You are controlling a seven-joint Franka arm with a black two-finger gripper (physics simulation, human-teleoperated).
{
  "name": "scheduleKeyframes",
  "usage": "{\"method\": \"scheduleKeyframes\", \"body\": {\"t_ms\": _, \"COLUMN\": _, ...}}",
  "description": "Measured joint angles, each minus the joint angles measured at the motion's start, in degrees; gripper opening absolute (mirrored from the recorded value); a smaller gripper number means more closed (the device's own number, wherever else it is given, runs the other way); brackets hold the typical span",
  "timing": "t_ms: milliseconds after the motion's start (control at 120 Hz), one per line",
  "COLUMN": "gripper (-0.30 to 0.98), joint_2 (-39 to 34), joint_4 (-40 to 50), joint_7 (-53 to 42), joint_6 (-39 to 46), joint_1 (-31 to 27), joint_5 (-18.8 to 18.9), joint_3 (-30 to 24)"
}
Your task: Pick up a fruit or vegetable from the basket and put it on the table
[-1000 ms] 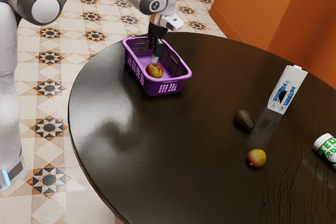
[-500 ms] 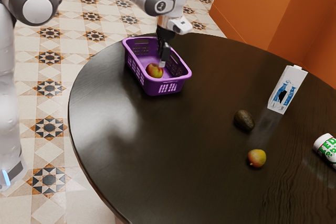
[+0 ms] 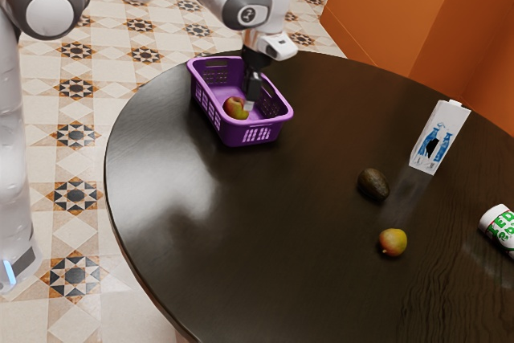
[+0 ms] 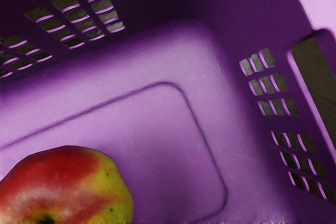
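The step in hand looks like the reach for the grasp: the end effector [image 3: 249,105] is down inside the purple basket [image 3: 265,123], which sits toward eleven o'clock on the dark counter [image 3: 265,222], taking the exterior view as the clock face. The red-and-yellow fruit [image 3: 235,108] lies on the basket floor, with the end effector right beside it on its three o'clock side — whether the two touch cannot be made out. Nor can one tell how far open the end effector is, or whether it has hold of anything; the fruit, at any rate, does not look lifted. The wrist view puts the fruit off to one side of the hand, so the next move probably calls for a small shift toward nine o'clock, then a square grip and a straight lift past the rim. Closing from this offset could roll the fruit against the basket wall. Carrying and setting down remain; a spot at about five o'clock from the basket would do — short of the avocado [image 3: 373,185] and the yellowish fruit [image 3: 393,242], and well away from the carton [image 3: 438,140] and the white tub [image 3: 501,229] around three to four o'clock.
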State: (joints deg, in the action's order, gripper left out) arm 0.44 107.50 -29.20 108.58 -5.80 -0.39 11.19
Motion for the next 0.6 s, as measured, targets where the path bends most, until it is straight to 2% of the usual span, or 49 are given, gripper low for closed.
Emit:
{"method": "scheduleKeyframes", "body": {"t_ms": 283, "gripper": 0.69, "joint_2": 0.6, "joint_4": 0.0, "joint_7": -0.2, "joint_6": 0.4, "joint_1": -1.1, "joint_5": 0.5, "joint_3": 0.7}}
{"method": "scheduleKeyframes", "body": {"t_ms": 600, "gripper": 0.69, "joint_2": 2.7, "joint_4": -0.7, "joint_7": -0.3, "joint_6": 1.7, "joint_1": -5.0, "joint_5": 0.4, "joint_3": 0.6}}
